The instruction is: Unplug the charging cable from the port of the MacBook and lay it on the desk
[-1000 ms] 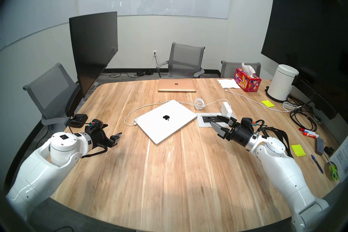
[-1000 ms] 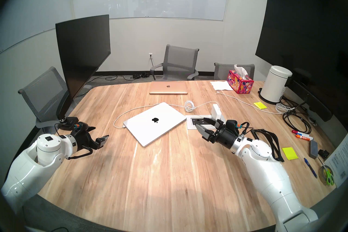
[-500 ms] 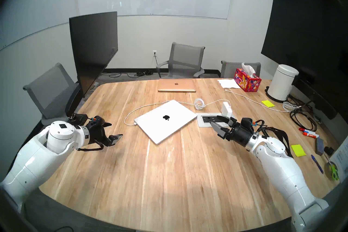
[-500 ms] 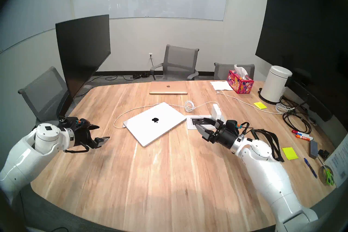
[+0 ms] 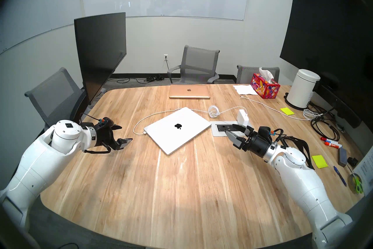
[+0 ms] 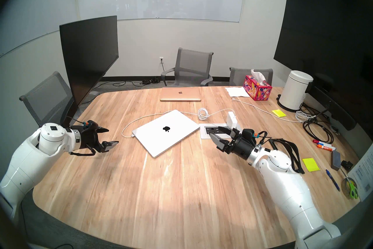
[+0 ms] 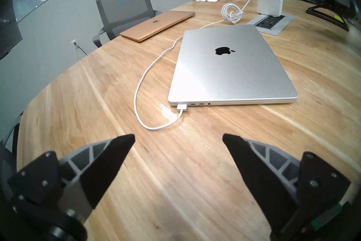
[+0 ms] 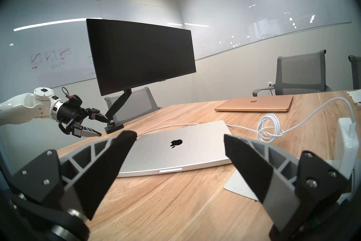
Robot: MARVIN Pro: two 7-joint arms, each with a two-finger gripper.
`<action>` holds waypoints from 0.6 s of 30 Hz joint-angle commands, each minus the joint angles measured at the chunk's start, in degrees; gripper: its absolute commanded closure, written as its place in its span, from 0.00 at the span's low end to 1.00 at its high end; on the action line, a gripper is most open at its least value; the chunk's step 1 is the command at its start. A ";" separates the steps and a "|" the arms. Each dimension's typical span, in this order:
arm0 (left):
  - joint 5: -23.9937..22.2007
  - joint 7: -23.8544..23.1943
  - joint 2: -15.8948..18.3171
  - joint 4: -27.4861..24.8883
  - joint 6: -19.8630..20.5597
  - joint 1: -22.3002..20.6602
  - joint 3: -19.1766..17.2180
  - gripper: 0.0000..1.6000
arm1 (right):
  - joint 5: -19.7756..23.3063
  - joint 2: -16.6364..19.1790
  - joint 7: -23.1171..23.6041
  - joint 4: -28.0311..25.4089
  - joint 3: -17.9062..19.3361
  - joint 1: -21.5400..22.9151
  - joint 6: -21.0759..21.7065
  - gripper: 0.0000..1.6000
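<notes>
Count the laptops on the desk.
2. The silver MacBook lies closed mid-desk with the charging cable plugged in; a closed gold laptop sits at the far edge. None appear hidden.

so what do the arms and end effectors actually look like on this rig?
Glossy white arm shells; silver ring then black wrist housing. Left end effector and right end effector: two tapered grey ribbed fingers with black pads. Orange-teal connector and a looped black cable at each wrist.

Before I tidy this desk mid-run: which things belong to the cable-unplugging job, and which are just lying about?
Part of the job:
- charging cable, plugged in
- port
- MacBook
- desk
- left gripper, open, nearest the plug

Just lying about:
- gold laptop
- tissue box
- plain white cord
- sticky notes
- markers
- scissors
</notes>
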 commanded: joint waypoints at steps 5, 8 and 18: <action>2.85 -7.03 -4.52 5.20 -0.14 -9.03 2.02 0.00 | 0.16 0.11 -0.02 -0.71 0.35 0.57 0.00 0.00; 4.47 -7.84 -6.01 6.90 0.06 -10.24 2.37 0.00 | 0.15 0.10 0.00 -0.70 0.35 0.57 0.00 0.00; 9.95 -10.60 -10.08 13.50 0.67 -16.28 4.95 0.00 | 0.13 0.08 0.03 -0.68 0.37 0.57 0.00 0.00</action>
